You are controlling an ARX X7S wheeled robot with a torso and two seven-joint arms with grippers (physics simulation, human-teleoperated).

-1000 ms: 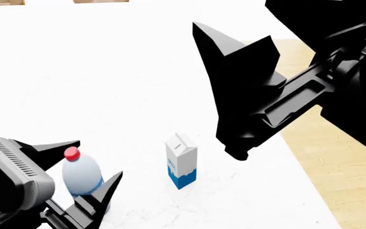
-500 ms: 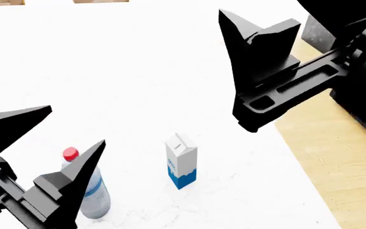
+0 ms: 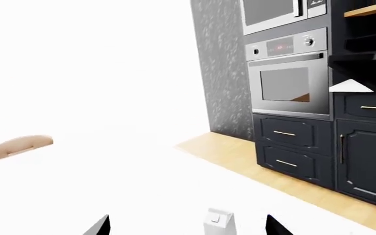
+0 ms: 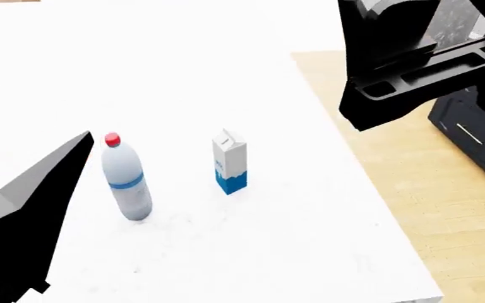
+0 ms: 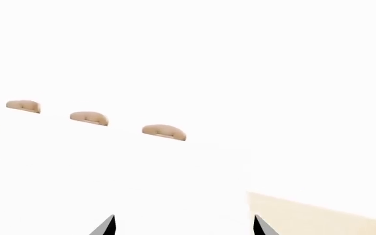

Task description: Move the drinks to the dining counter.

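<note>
Both arms raised, jaws spread, empty

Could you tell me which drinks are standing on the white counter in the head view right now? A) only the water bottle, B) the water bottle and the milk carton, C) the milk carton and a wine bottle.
B: the water bottle and the milk carton stand upright, apart, on the white counter; no wine bottle shows.

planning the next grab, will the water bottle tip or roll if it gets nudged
The water bottle stands tall on a narrow base, so a nudge near its red cap would probably tip it. Its round body would likely roll once down. The clear plastic may flex and feel slick, unlike the boxy milk carton beside it.
</note>
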